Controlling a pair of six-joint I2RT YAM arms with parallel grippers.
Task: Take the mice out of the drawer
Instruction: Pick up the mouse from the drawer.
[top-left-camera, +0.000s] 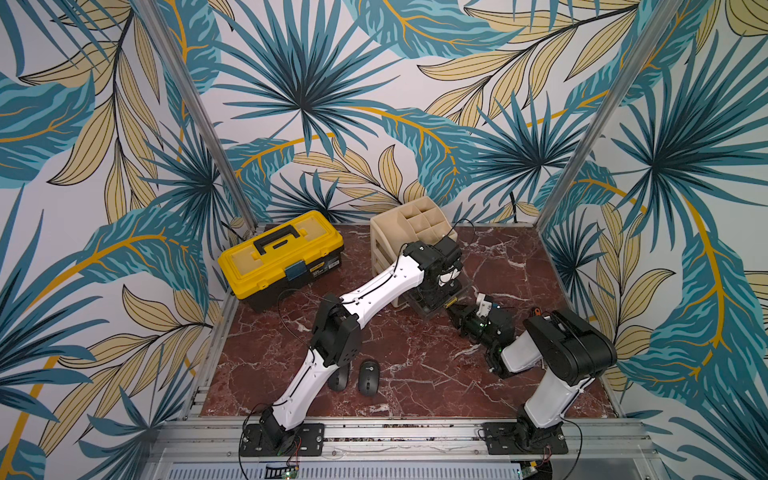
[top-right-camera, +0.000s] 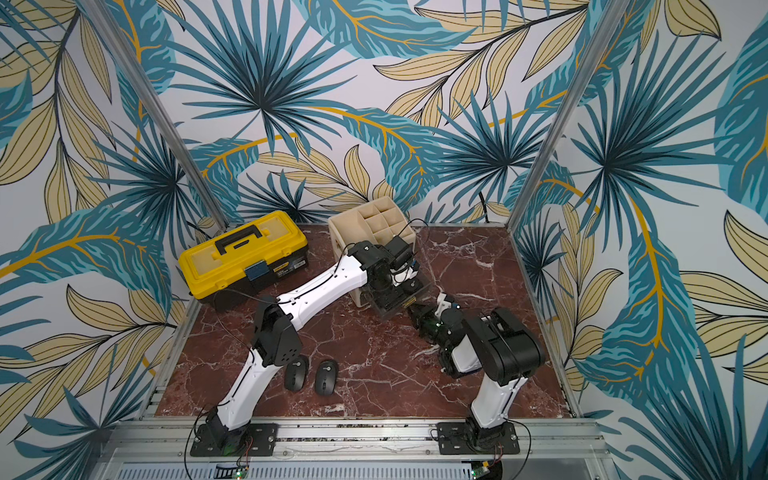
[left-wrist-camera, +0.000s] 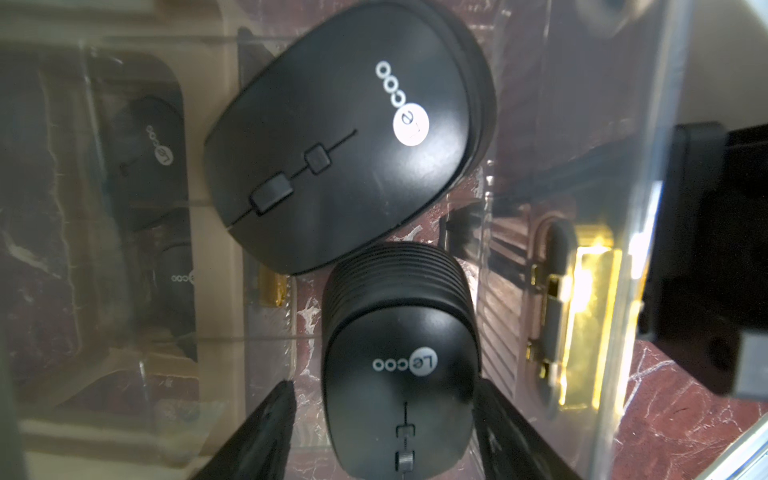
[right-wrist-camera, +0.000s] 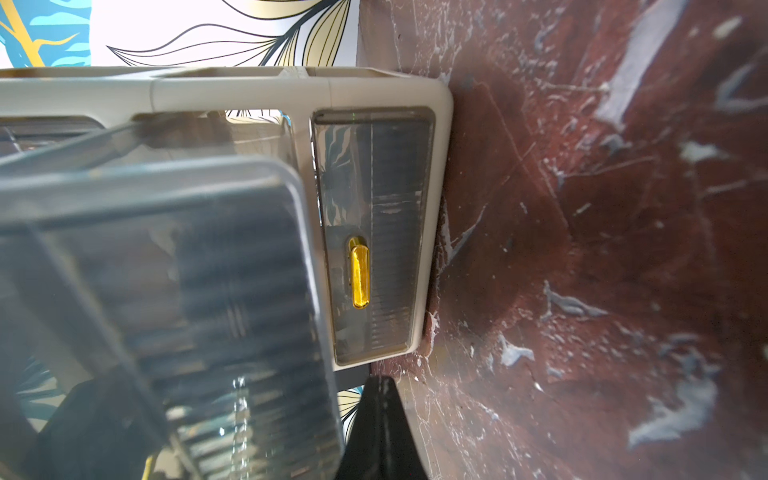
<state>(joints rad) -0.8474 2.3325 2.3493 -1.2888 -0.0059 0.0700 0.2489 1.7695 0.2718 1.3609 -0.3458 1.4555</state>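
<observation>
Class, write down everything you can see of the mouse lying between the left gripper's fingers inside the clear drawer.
The mouse is a matt black oval, apparently plastic, with a white Lecoo logo, a small button and a scroll wheel along its centre line; its rear end looks ribbed. It lies flat, top up, in the clear drawer. The left gripper straddles it, jaws open, a gap showing on one side. Its rear meets a second, angled mouse.
</observation>
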